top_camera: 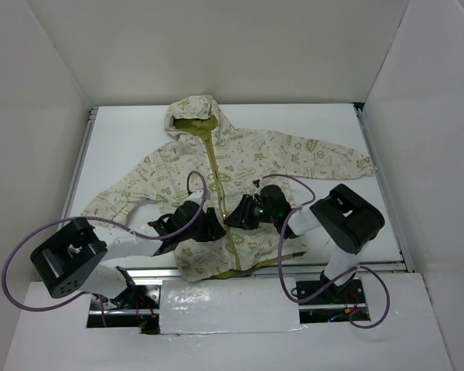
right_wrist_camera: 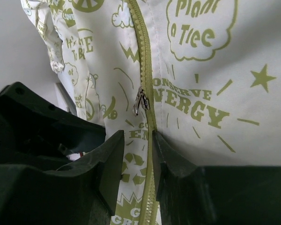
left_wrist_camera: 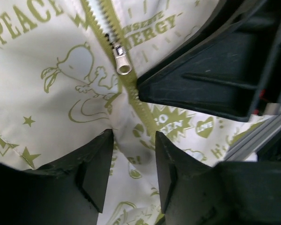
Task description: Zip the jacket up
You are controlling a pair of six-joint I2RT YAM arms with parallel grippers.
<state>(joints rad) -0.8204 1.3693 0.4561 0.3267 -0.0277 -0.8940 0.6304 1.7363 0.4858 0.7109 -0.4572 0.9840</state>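
Note:
The cream jacket [top_camera: 255,158] with olive doodle print lies flat on the table, hood away from me, with its olive zipper [top_camera: 219,178] running down the front. The metal zipper slider [left_wrist_camera: 123,63] sits on the lower front and also shows in the right wrist view [right_wrist_camera: 140,101]. My left gripper [top_camera: 216,230] is open over the fabric just below the slider, with a fold of cream cloth [left_wrist_camera: 133,154] between its fingers [left_wrist_camera: 100,164]. My right gripper [top_camera: 238,216] is open, its fingers [right_wrist_camera: 113,161] astride the zipper tape [right_wrist_camera: 147,197] below the slider.
The two grippers are close together over the jacket's lower front; the right one's black body [left_wrist_camera: 215,70] fills the left wrist view's upper right. White walls [top_camera: 54,54] enclose the table. Sleeves spread left [top_camera: 116,202] and right [top_camera: 332,158]. Purple cables [top_camera: 31,247] loop near both arms.

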